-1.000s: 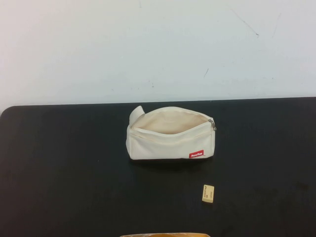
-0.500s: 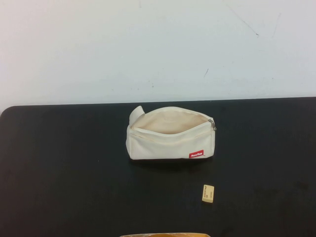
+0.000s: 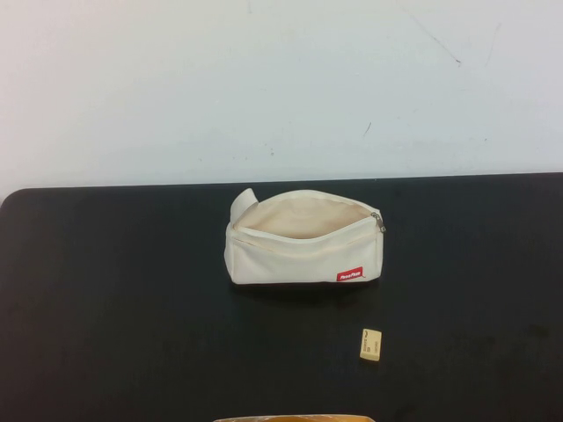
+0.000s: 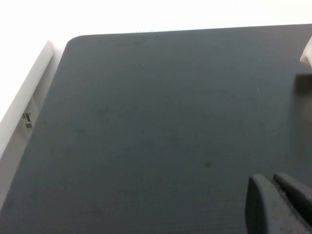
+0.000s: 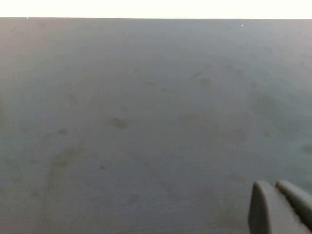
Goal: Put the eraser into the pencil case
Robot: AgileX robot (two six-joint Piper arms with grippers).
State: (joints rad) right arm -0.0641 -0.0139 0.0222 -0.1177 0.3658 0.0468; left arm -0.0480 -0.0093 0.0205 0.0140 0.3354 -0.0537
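The pencil case (image 3: 303, 239) is a cream-white pouch lying in the middle of the black table (image 3: 114, 299), with its zipper open and its red label facing the near side. The eraser (image 3: 370, 345) is a small cream block lying on the table, apart from the pouch and nearer than its right end. Neither arm shows in the high view. My left gripper (image 4: 273, 181) shows only in the left wrist view, shut and empty over bare table. My right gripper (image 5: 274, 186) shows only in the right wrist view, also shut and empty over bare table. A pale corner (image 4: 307, 51) at the edge of the left wrist view may be the pouch.
A white wall (image 3: 281, 88) rises behind the table's far edge. A tan object (image 3: 295, 418) pokes in at the near edge of the high view. The table's rounded far-left corner (image 4: 73, 41) and a white ledge (image 4: 29, 92) beside it show in the left wrist view.
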